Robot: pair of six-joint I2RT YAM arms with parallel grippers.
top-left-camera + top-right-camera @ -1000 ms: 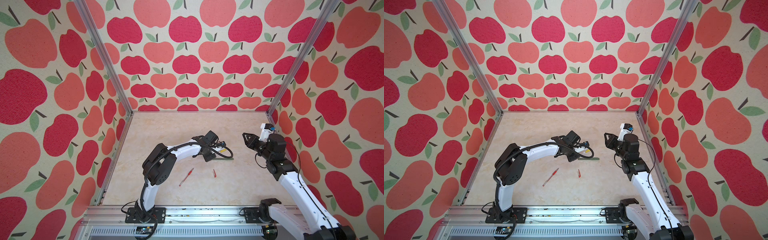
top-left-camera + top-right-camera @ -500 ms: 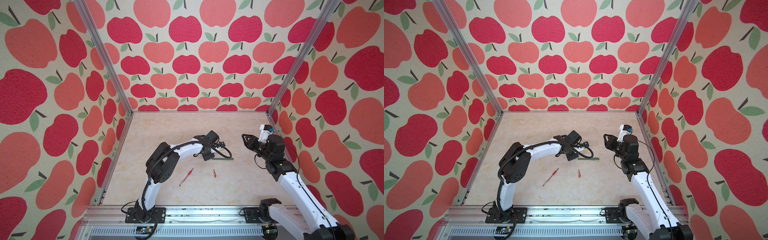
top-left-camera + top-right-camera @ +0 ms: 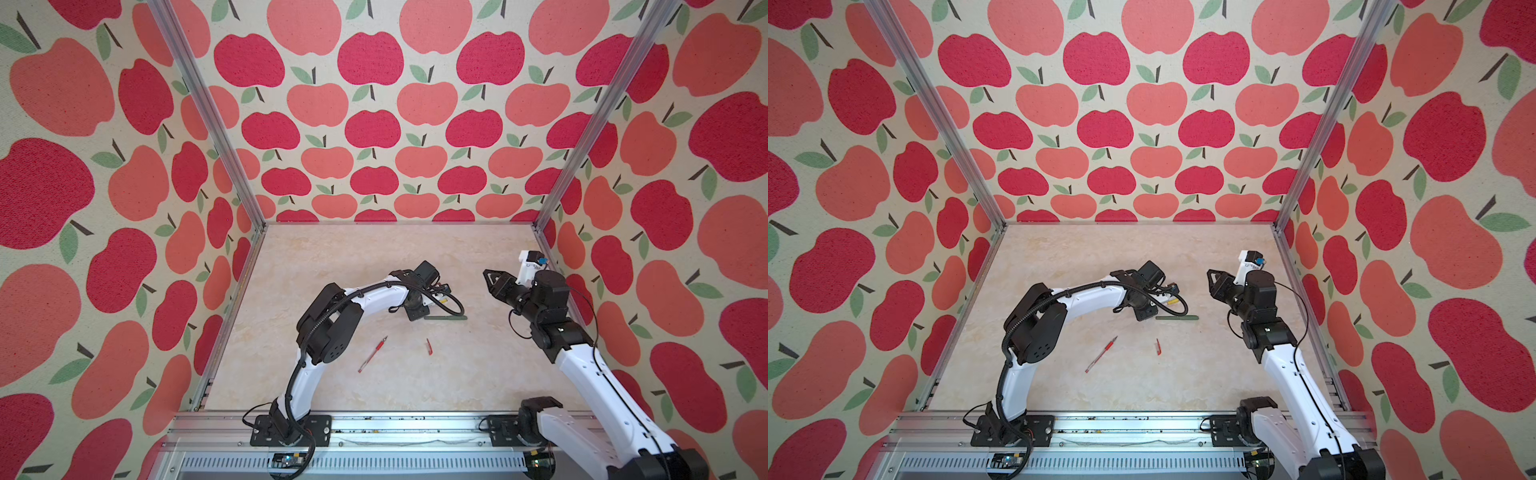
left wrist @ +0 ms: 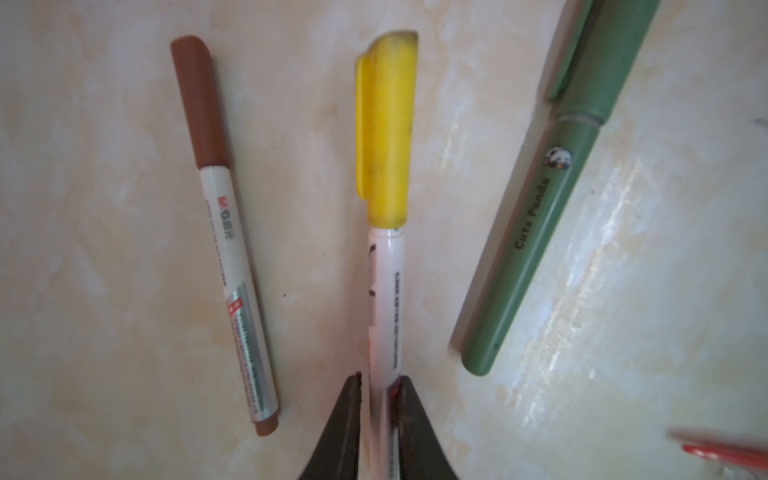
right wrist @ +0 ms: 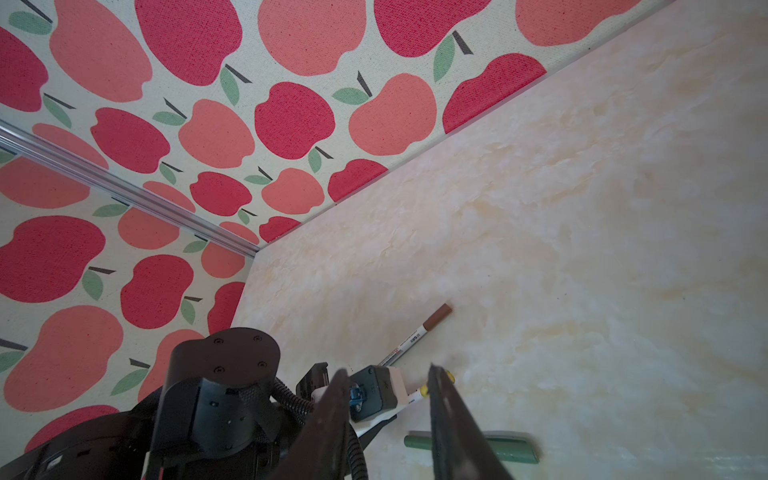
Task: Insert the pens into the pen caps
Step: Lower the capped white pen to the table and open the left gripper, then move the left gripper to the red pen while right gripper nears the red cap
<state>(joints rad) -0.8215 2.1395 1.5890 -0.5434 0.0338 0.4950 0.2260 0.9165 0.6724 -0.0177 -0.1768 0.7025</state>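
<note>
My left gripper (image 4: 381,378) is low over the table, its jaws slightly apart. A white pen (image 4: 386,291) with a yellow cap (image 4: 386,124) on it lies between them, a thin gap showing at one finger. A brown-capped white-silver pen (image 4: 232,249) lies on one side of it. On the other side lies the capped dark green pen (image 4: 536,232), seen in both top views (image 3: 445,318) (image 3: 1176,318). The red pen (image 3: 372,354) and its red cap (image 3: 429,347) lie apart nearer the front. My right gripper (image 3: 487,277) hangs open and empty (image 5: 388,369) above the table, to the right.
Apple-patterned walls close in the marble tabletop (image 3: 374,257) on three sides, with metal posts (image 3: 540,224) at the back corners. A rail (image 3: 374,419) carrying both arm bases runs along the front. A blurred red piece (image 4: 723,455) shows at the left wrist view's edge.
My left jaws have come a little apart around the yellow-capped pen, which they held tight before. The left arm's elbow shifted slightly right. The right arm has hardly moved.
</note>
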